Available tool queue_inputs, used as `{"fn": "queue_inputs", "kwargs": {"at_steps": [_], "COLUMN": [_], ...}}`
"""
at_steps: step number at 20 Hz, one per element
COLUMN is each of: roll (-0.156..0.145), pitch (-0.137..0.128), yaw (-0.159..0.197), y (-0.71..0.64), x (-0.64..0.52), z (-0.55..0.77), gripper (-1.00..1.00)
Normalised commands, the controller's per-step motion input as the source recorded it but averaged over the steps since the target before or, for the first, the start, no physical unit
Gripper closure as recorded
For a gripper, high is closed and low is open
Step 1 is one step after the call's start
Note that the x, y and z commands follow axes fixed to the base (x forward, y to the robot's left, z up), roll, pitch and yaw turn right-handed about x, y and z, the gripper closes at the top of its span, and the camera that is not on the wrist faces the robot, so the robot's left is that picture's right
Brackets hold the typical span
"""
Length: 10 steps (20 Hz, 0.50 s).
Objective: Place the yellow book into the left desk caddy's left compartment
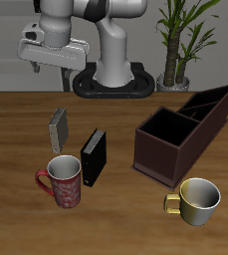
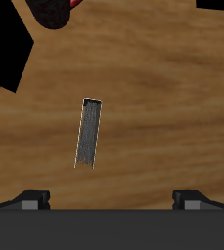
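My gripper (image 1: 48, 67), fingers spread, hangs above the upright yellow book (image 1: 59, 128). The caddy (image 1: 161, 149) near the table's back edge shows all its compartments holding nothing visible.

yellow book (image 2: 89, 132) upright on table (image 2: 162, 107) | claw fingers (image 2: 33, 198) apart

A red mug (image 1: 62, 181) stands near the desk's (image 1: 115, 224) front edge, its handle turned toward the side edge. Just beside it, slightly farther back, a black book (image 1: 93, 157) stands upright. A pale yellow mug (image 1: 197, 200) sits near the front edge, well apart, and a potted plant (image 1: 179, 42) rises behind the back edge.
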Motion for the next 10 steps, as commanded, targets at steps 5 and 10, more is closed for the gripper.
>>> {"fn": "queue_inputs", "kwargs": {"at_steps": [5, 10], "roll": [0.022, -0.003], "pitch": [-0.008, 0.000], "yaw": [0.006, 0.008], "y": [0.08, 0.03], "x": [0.19, 0.12], "z": [-0.02, -0.11], "gripper": [-1.00, -1.00]}}
